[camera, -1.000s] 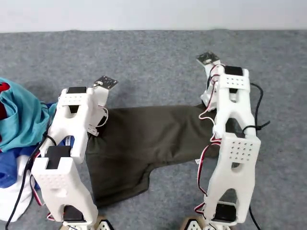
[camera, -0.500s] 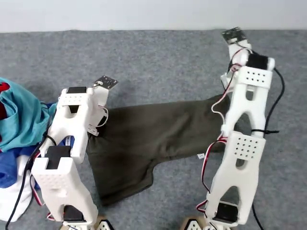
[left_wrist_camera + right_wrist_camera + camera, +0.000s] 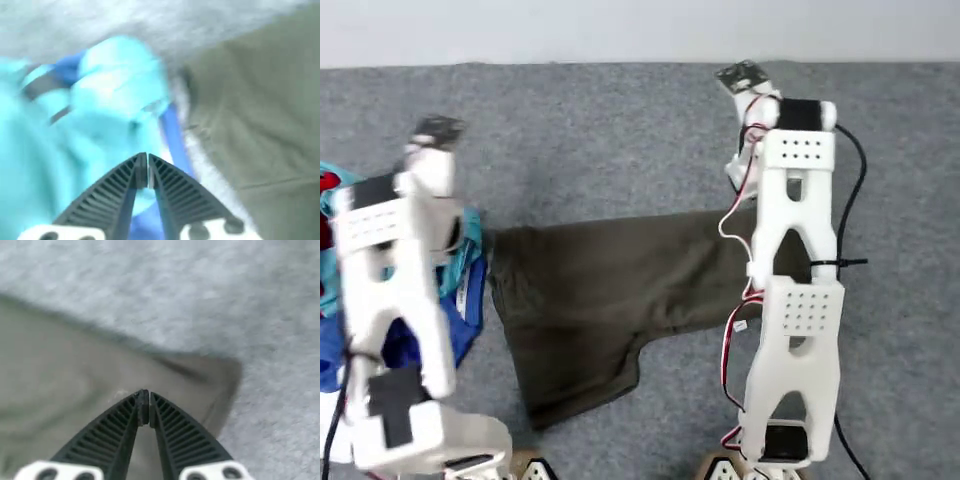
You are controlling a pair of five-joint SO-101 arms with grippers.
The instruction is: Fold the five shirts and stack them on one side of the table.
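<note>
Left gripper (image 3: 148, 172) has swung off the olive shirt (image 3: 610, 290) toward the pile (image 3: 115, 85) — jaws together, empty. Right gripper (image 3: 145, 407) likewise, above the shirt — already folded in half.

Grey table (image 3: 620, 130): olive shirt (image 3: 605, 290), shirt pile (image 3: 462, 325).

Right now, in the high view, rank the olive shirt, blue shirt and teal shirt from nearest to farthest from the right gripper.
1. The olive shirt: under the right gripper, at the shirt's right end.
2. The blue shirt and teal shirt: both in the left pile, too close to call.
</note>
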